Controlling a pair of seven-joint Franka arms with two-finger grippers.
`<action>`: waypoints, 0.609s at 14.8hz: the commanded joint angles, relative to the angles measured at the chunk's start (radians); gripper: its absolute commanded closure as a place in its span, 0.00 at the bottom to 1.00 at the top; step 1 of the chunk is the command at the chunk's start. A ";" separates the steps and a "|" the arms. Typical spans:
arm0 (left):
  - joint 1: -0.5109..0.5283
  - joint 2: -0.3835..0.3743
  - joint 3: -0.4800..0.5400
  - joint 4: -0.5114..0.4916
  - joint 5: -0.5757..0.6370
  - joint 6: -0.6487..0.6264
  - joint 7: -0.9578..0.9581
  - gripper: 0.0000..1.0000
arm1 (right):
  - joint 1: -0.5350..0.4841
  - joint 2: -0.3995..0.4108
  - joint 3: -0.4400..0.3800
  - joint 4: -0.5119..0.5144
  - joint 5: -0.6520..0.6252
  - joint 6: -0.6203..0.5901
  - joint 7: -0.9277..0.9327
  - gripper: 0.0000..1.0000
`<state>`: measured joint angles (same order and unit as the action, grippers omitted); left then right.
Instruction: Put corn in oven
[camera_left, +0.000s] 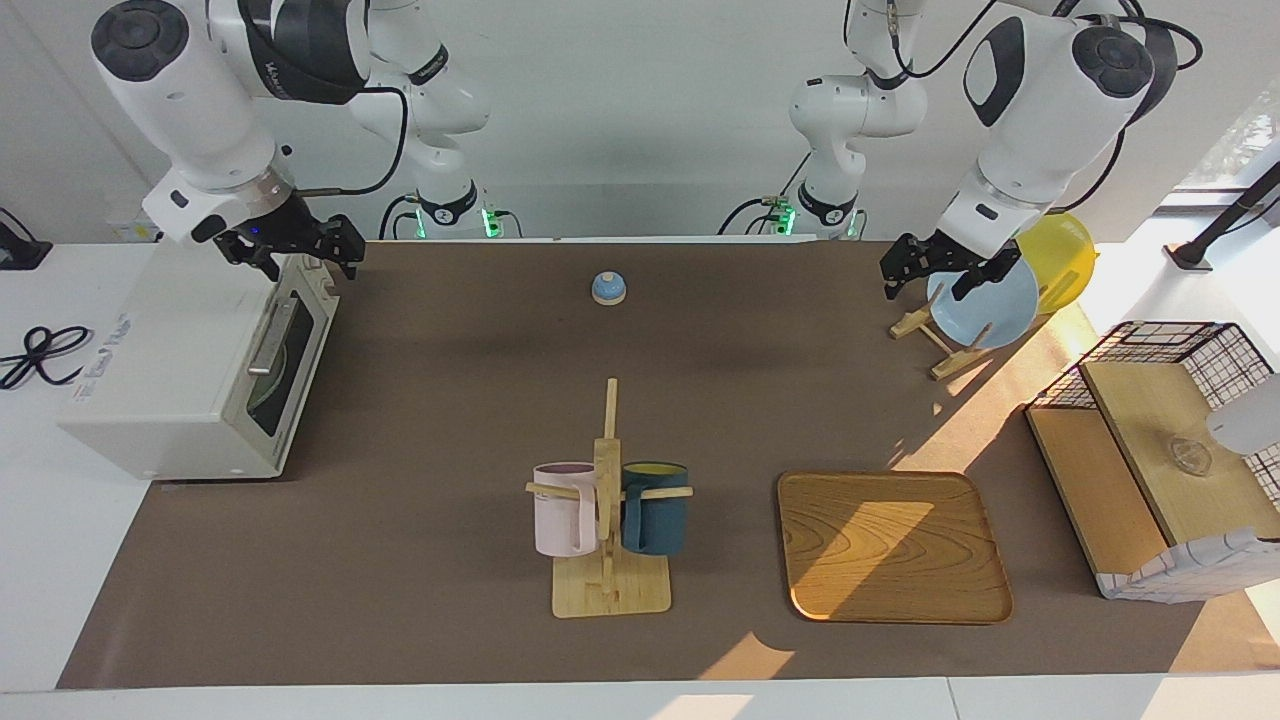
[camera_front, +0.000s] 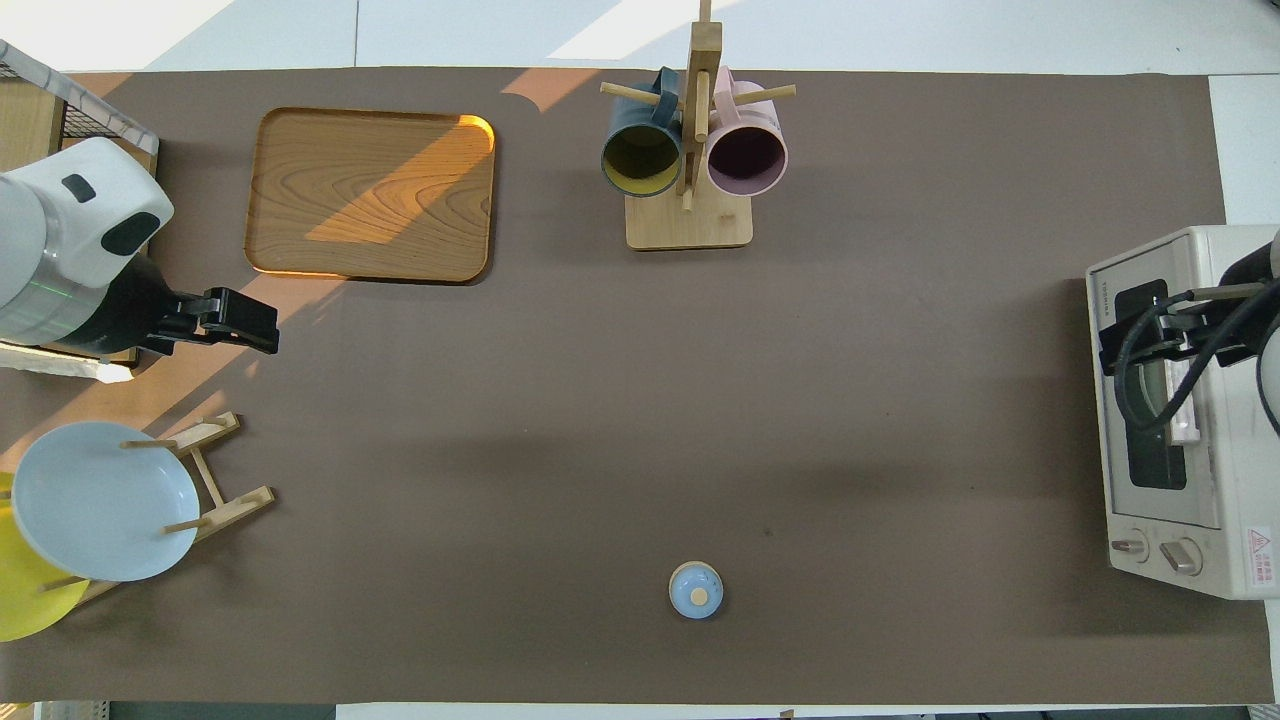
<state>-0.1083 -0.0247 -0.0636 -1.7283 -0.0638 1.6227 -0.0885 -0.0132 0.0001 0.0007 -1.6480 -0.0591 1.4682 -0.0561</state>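
Corn: bright yellow cob, not visible; judged shut inside white boxy toaster oven (camera_left: 190, 370) at right arm's table end, dark-glass door closed. Right gripper (camera_left: 291, 248) over oven top, fingers spread, empty. Left gripper (camera_left: 940, 263) waits over bare table near pale blue plate (camera_left: 985, 305), fingers spread.

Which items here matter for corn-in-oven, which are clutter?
Job:
white boxy toaster oven, door shut
right gripper, over the oven
corn: not visible

Clutter:
wooden tray
wooden mug rack
blue bell
pale blue plate
black wire basket

White boxy oven (camera_left: 190, 370) (camera_front: 1180, 420) at the right arm's table end, dark-glass door closed.
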 joint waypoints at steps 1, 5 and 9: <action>0.010 -0.026 -0.004 -0.024 -0.010 0.009 0.009 0.00 | 0.009 0.047 0.009 0.071 0.039 -0.037 0.035 0.00; 0.010 -0.026 -0.004 -0.024 -0.010 0.009 0.009 0.00 | 0.019 0.031 0.007 0.066 0.050 -0.035 0.036 0.00; 0.010 -0.026 -0.004 -0.024 -0.010 0.009 0.009 0.00 | 0.019 0.029 0.004 0.066 0.047 -0.040 0.036 0.00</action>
<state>-0.1083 -0.0247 -0.0636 -1.7283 -0.0638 1.6227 -0.0885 0.0080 0.0258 0.0060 -1.5988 -0.0317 1.4530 -0.0341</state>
